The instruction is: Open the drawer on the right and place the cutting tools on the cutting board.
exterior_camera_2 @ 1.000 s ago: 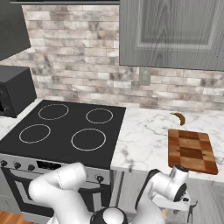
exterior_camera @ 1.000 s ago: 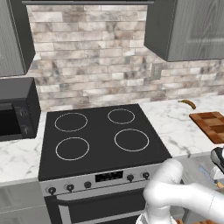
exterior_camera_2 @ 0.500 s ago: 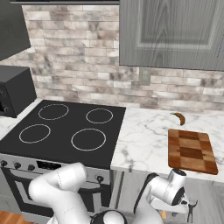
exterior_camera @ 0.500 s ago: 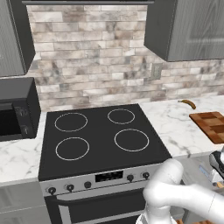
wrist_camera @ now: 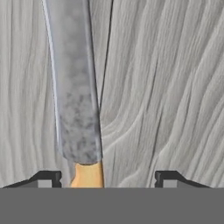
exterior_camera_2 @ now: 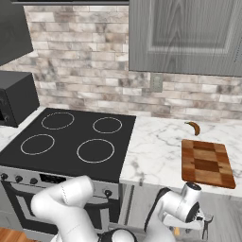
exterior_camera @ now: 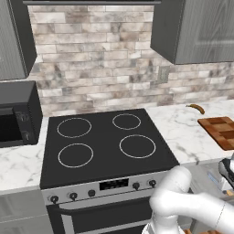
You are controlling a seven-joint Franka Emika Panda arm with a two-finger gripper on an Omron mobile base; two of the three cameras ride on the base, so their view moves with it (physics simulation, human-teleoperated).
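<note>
In the hand view a cutting tool [wrist_camera: 74, 87] lies on the grey floor of the open drawer [wrist_camera: 166, 87], bluish-grey blade pointing away, orange-tan handle [wrist_camera: 88, 176] nearest me. My gripper [wrist_camera: 108, 178] straddles that handle, open, with gaps between the handle and both fingertips [wrist_camera: 48, 177]. From the right base view the hand and gripper [exterior_camera_2: 204, 226] hang low below the counter edge, in front of the checkered reddish-brown cutting board [exterior_camera_2: 206, 162]. The board [exterior_camera: 221, 130] also lies at the right edge of the left base view, with my hand [exterior_camera: 227, 170] below it.
A curved brown-orange thing [exterior_camera_2: 193, 126] lies on the marble counter [exterior_camera_2: 156, 151] behind the board. The black cooktop [exterior_camera_2: 78, 139] is to the left, the microwave [exterior_camera_2: 16, 97] beyond it. Grey wall cabinets [exterior_camera_2: 189, 33] hang overhead.
The hand has sunk a little lower in front of the counter, down toward the drawer. Its fingers have drawn somewhat closer together.
</note>
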